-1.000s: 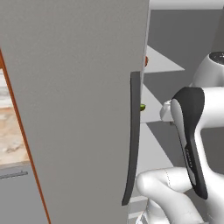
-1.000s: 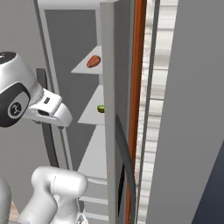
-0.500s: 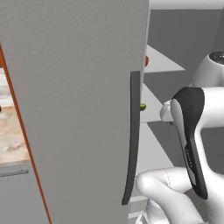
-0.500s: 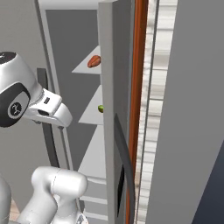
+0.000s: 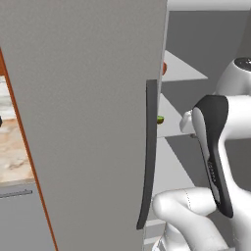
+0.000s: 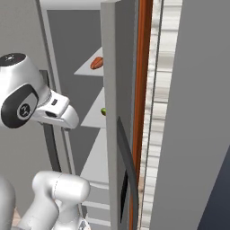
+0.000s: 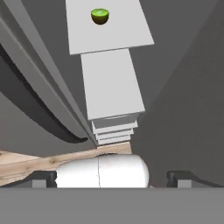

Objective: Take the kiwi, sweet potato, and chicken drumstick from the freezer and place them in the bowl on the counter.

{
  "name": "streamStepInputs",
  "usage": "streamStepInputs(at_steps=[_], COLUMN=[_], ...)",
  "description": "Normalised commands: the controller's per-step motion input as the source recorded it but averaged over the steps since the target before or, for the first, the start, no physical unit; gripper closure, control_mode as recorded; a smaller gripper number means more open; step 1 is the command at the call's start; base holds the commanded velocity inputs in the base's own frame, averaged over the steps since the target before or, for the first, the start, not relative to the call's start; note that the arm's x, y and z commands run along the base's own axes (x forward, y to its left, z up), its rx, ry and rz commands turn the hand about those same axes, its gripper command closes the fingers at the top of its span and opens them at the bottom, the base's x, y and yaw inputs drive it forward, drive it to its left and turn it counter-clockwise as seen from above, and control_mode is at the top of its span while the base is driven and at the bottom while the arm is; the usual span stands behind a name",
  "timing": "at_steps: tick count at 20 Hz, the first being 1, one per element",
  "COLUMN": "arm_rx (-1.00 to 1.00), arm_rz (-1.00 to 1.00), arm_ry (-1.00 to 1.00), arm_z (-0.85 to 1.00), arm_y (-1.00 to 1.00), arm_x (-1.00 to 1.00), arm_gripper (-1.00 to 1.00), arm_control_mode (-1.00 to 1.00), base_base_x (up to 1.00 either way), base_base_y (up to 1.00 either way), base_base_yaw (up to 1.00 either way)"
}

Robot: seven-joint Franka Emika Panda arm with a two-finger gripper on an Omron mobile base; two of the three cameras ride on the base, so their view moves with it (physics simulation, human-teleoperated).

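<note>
The freezer (image 5: 88, 122) stands open, its tall grey door swung toward the cameras with the long axis upright and one dark vertical handle (image 5: 147, 157) running down its edge. The door hides most of the interior in the left base view. Inside, pale grey shelves (image 7: 111, 83) step up one behind another; the hand view shows two broad ones and some thin ledges below. A strip of the counter (image 5: 12, 152) shows at far left. One kiwi (image 7: 100, 16) sits on the nearer shelf, cut face up. One reddish-brown item (image 6: 96, 63) lies on a higher shelf, too small to identify. The gripper (image 7: 111, 177) is cropped at the hand view's bottom edge; it is spread open.
</note>
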Motion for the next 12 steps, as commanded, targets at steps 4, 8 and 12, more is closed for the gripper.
streamStepInputs(at_steps=[4,8,12], arm_rx=[0.07,0.03,0.00], arm_rz=[0.16,0.19,0.17], arm_ry=[-0.04,-0.09,-0.22], arm_z=[-0.29,-0.53,-0.64], arm_y=[-0.31,-0.11,0.00], arm_x=[0.71,0.58,0.32], arm_gripper=[-1.00,-1.00,-1.00], arm_control_mode=[-1.00,-1.00,-1.00], base_base_x=[0.00,0.00,0.00], base_base_y=[0.00,0.00,0.00], base_base_yaw=[0.00,0.00,0.00])
